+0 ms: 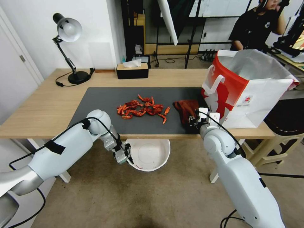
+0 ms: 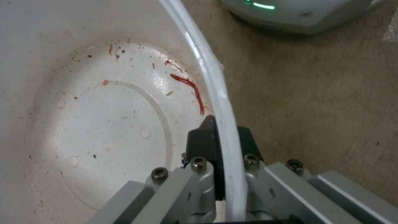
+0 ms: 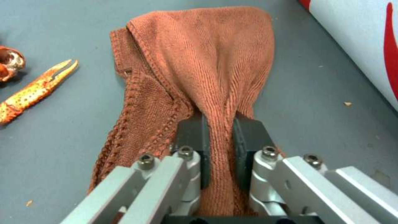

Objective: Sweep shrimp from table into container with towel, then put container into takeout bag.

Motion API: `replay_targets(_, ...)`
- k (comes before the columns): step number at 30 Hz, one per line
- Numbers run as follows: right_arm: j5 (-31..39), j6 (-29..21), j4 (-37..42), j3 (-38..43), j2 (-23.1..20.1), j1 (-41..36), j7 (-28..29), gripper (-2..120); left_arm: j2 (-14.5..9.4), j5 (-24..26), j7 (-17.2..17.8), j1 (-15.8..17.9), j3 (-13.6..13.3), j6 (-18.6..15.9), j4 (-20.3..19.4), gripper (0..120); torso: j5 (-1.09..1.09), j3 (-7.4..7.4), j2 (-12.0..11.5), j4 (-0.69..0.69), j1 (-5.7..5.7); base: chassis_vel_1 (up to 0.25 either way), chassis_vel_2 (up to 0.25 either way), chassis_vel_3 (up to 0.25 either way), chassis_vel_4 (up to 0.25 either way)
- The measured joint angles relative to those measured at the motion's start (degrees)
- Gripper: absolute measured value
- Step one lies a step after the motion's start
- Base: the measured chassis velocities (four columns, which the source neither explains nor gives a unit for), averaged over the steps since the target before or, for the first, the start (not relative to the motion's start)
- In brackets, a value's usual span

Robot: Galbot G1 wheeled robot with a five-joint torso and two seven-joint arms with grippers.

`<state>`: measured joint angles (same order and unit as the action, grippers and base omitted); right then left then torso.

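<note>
The white container (image 1: 148,154) is held below the worktop's (image 1: 44,107) near edge, its rim pinched by the left pincer (image 1: 128,157). The rust-red towel (image 1: 186,109) is gripped by the right pincer (image 1: 193,122) on the grey mat (image 1: 101,101), between the scattered shrimp (image 1: 141,109) and the takeout bag (image 1: 247,91).

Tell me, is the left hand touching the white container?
Touching. In the left wrist view the left hand pinches the container rim, one finger inside the wall and one outside, with no gap.
</note>
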<state>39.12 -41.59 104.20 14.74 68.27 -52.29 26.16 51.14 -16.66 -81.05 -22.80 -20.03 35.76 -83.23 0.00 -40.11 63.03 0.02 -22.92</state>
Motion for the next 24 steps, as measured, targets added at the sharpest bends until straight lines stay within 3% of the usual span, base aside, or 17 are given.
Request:
replay_targets(10,-2.68,5.99,0.17,-0.02,-1.60,0.33,-7.10,7,-0.07,0.04,0.43,-0.63,1.34,0.51,0.58,0,0.02,-0.02,-0.02,-0.01,-0.01,0.000,0.000,0.000,0.000)
replay_targets(17,-7.25,14.06,-3.64,-1.90,-3.98,6.36,-17.46,7,-0.22,0.40,0.68,-1.11,2.51,0.80,0.79,0,0.00,-0.01,-0.02,-0.02,-0.01,0.000,0.000,0.000,0.000)
replay_targets(24,-9.73,15.25,-8.59,-5.82,-5.69,11.93,-23.17,7,-0.29,0.46,0.78,-1.62,3.01,0.95,0.88,0,-0.01,-0.01,-0.02,-0.01,-0.01,0.000,0.000,0.000,0.000)
